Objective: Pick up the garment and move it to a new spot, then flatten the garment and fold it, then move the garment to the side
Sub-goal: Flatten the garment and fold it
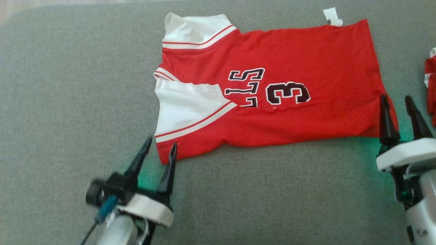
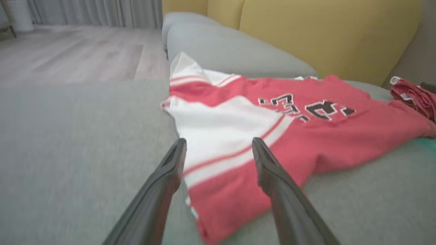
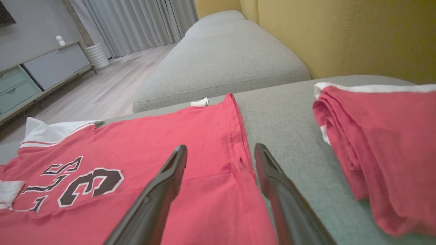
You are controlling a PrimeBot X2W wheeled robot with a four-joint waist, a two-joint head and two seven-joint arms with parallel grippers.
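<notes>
Got left gripper [image 1: 162,142] over the jersey's [image 1: 289,61] near sleeve-end corner, fingers [image 2: 163,183] wide apart, gripping nothing. Same deal with right gripper [image 1: 396,98] at the jersey's near hem corner: spread, empty. Seeing the jersey flat on a grey cushion [image 1: 68,102], another red garment [image 1: 431,85] just off its hem end.

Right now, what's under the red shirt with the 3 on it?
The red shirt lies on the grey sofa cushion, which shows all around it. Its near edge is folded over, covering some letters. Anything else beneath the cloth is hidden.

bare cushion [image 1: 68,102] left, garment [image 1: 306,58] centre — pile [image 1: 431,85] right
</notes>
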